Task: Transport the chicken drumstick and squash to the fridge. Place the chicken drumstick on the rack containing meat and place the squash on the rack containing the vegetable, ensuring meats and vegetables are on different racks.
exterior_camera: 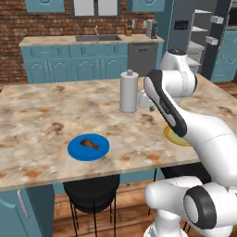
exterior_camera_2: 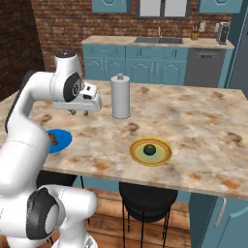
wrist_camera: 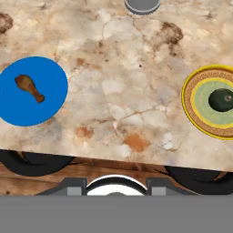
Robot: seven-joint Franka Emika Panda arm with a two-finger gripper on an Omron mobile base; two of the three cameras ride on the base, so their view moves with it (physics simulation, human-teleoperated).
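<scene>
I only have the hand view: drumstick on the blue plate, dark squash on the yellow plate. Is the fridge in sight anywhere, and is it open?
Observer: Yes. In the left base view the fridge stands beyond the island's far right corner, door open, white shelves showing.
Operator: What is the grey round thing at the top edge of my view?
Observer: A tall pale canister, standing upright on the counter.
Operator: Where is the gripper relative to the plates?
Observer: The gripper hangs above the counter, between the two plates.
</scene>
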